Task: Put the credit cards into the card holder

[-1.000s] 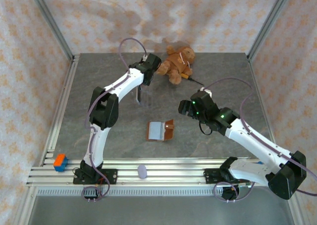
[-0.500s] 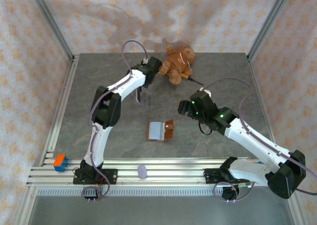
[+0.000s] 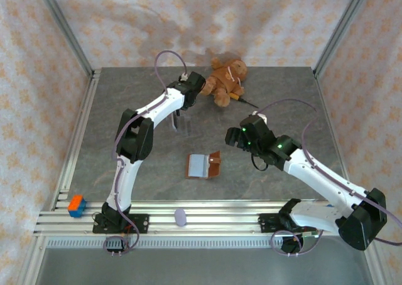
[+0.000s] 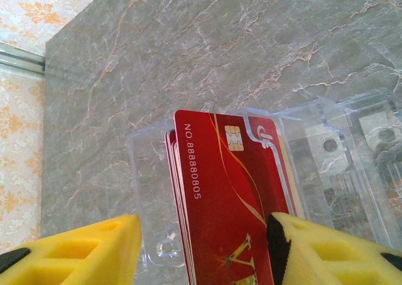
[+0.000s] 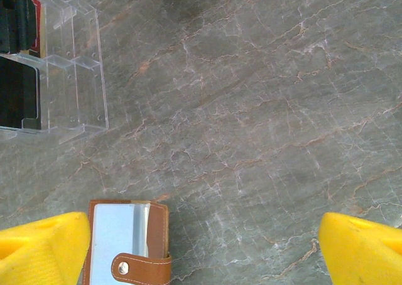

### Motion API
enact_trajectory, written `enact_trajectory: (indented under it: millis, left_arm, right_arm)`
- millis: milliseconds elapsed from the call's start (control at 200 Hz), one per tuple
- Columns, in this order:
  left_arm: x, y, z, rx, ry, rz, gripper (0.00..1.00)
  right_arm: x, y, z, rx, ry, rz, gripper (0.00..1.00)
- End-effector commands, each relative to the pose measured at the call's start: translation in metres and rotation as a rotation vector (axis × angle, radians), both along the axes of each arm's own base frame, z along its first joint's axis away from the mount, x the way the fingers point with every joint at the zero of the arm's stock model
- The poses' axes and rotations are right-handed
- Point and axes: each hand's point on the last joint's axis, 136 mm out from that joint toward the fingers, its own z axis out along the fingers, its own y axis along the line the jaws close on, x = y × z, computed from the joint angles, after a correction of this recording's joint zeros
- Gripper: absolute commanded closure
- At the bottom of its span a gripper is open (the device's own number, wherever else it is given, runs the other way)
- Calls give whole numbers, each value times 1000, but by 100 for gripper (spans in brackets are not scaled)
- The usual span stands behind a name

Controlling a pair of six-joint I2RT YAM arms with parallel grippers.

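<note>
A stack of red credit cards [image 4: 229,197] stands upright in a slot of the clear acrylic card holder [image 4: 151,172]. My left gripper [image 4: 204,247] straddles the cards and is open: the left pad is clear of the stack and the right pad rests at the card's face. From above, this gripper [image 3: 181,114] hangs over the holder [image 3: 184,125] at the back middle of the table. My right gripper [image 3: 235,137] is open and holds nothing. In its wrist view it [image 5: 201,247] hovers over bare stone, with the holder [image 5: 69,71] at the upper left.
A brown snap wallet [image 3: 203,166] with a light blue insert lies open mid-table; it also appears as the wallet [image 5: 129,244] beside my right gripper's left finger. A teddy bear [image 3: 225,81] sits at the back. An orange-blue block [image 3: 76,204] and a purple piece [image 3: 180,217] lie on the front rails.
My left gripper has shifted slightly right and settled over the clear holder with the cards. The right arm has barely moved.
</note>
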Motion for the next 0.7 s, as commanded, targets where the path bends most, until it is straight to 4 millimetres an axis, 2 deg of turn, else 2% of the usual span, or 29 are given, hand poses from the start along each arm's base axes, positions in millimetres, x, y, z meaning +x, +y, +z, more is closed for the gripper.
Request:
enact_trajectory:
  millis: [0, 100, 381, 536, 691]
  left_arm:
    - [0, 4, 27, 46, -48, 7, 45]
    - [1, 2, 31, 60, -60, 2, 53]
    - [1, 0, 36, 77, -73, -5, 59]
    - [1, -1, 39, 77, -77, -10, 74]
    - [1, -2, 41, 77, -80, -12, 78]
  right_arm:
    - [3, -1, 4, 10, -7, -18, 6]
    - [3, -1, 4, 8, -7, -19, 6]
    - [2, -1, 2, 6, -3, -20, 6]
    - [2, -2, 1, 6, 1, -21, 6]
    - [1, -2, 0, 8, 2, -23, 6]
